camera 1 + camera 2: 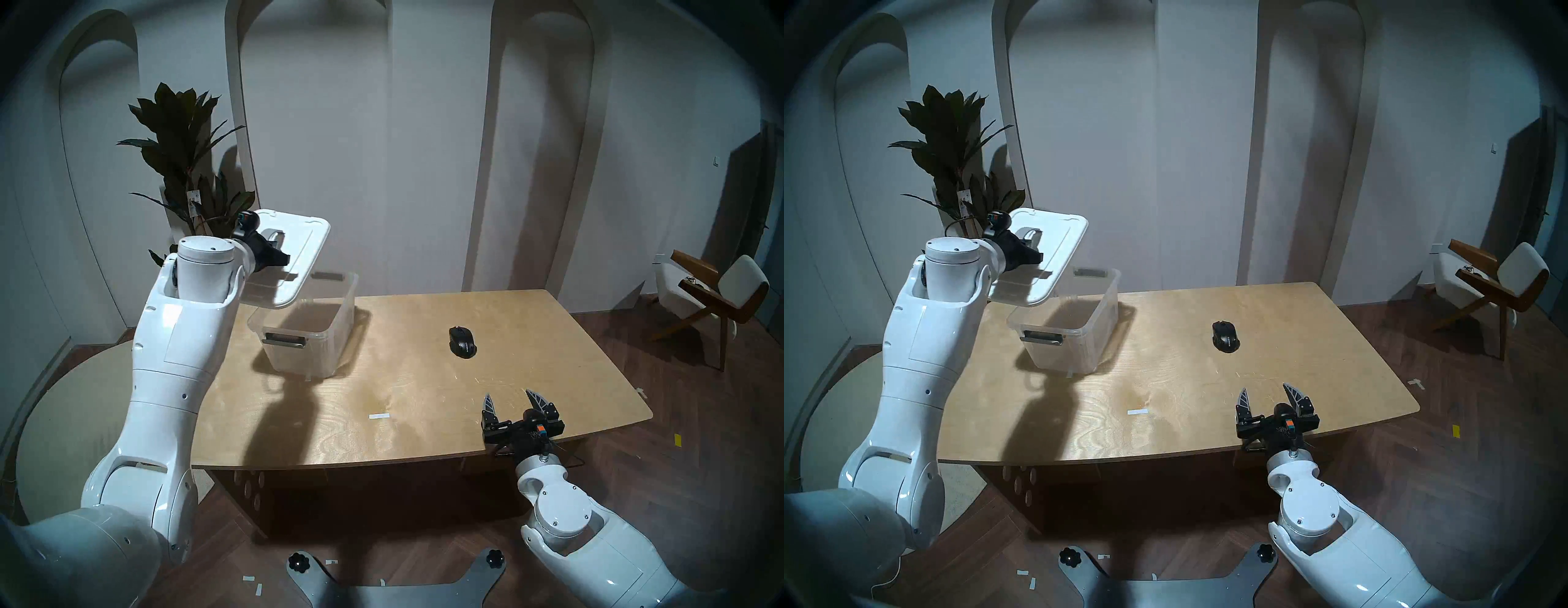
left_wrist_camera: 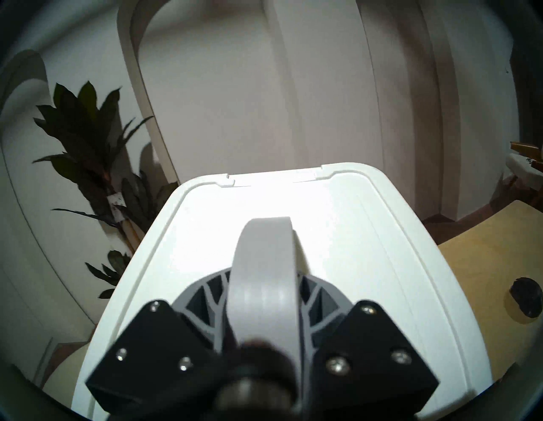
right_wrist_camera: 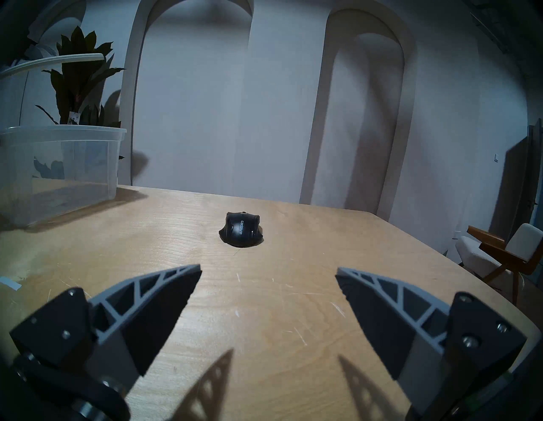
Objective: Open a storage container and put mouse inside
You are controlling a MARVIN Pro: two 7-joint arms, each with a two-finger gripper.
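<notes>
Above the open storage container [image 1: 312,327], the left gripper [image 1: 278,254] clamps the lid's handle [image 2: 261,273] — clearing the way; the right gripper [image 1: 515,401] waits spread toward the mouse [image 1: 461,342].

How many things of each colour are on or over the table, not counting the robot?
Black: 1, the mouse
White: 2, the lid, the tape strip
Clear: 1, the tub
Total: 4
</notes>
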